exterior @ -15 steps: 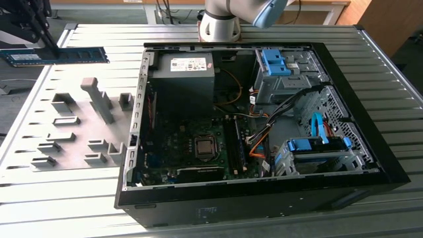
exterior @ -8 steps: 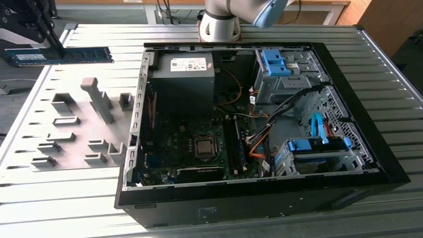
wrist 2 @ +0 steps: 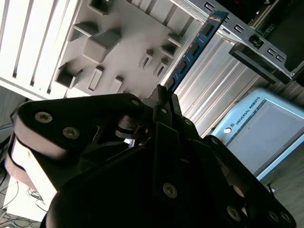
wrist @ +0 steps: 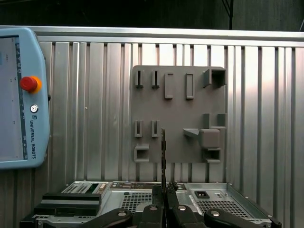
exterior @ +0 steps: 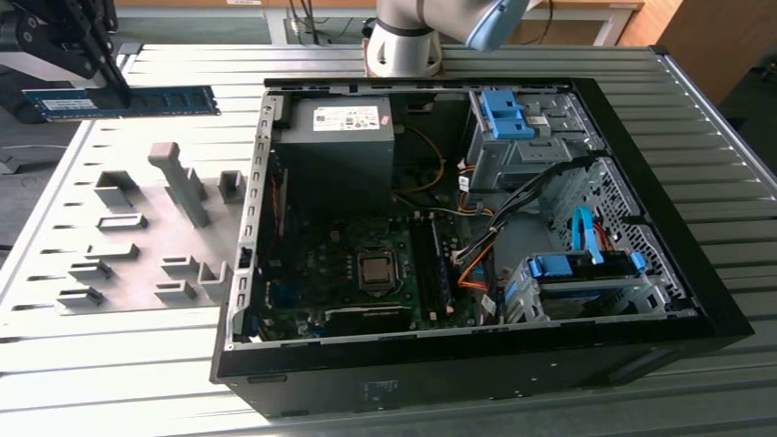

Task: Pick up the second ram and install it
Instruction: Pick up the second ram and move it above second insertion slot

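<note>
1. The jaws of your arm are pressed onto the second ram (exterior: 134, 102). They pinch its upper long edge near the middle.
2. The second ram hangs in the air, touching nothing else. It sits at the exterior view's left, beyond the grey holder plate (exterior: 134, 237) that lies on the table (exterior: 109, 364). It is well apart from the open computer case (exterior: 680, 273).
3. Progress, judged from this: the pick-up looks done, since the stick is clear of the plate and the table. The install is not done, because the stick is nowhere near the main board (exterior: 352, 273) inside the case.
4. Long dark slots (exterior: 431, 264) run beside the processor socket on that board. You cannot tell from here whether any slot is already filled.
5. How the second ram looks:
   - It is a long, thin, flat blue-green circuit board.
   - In the exterior view it lies level lengthwise, with dark chips in a row and a small pale label.
   - In the second wrist view (wrist 2: 194, 47) it reaches out from the jaws, its blue chip side showing.
   - In the first wrist view (wrist: 163, 152) you see it edge-on, as a thin dark line in front of the holder plate.
</note>
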`<action>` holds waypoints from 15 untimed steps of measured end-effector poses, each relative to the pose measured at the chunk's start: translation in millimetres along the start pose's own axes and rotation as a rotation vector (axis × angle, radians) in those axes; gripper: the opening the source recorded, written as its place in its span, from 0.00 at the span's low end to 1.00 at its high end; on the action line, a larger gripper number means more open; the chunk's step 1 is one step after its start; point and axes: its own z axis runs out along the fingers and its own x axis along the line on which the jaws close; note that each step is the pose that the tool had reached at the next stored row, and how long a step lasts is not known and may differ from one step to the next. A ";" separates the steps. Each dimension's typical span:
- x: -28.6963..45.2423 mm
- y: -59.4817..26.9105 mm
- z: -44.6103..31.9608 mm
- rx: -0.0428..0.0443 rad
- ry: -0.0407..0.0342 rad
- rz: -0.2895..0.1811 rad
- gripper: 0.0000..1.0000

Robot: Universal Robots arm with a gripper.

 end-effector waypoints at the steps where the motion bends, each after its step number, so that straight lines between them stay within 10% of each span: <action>1: 0.0 -1.4 0.0 0.0000 0.0000 0.000 0.14; 15: 0.0 -34.0 -0.2 -0.0001 0.0001 0.000 0.14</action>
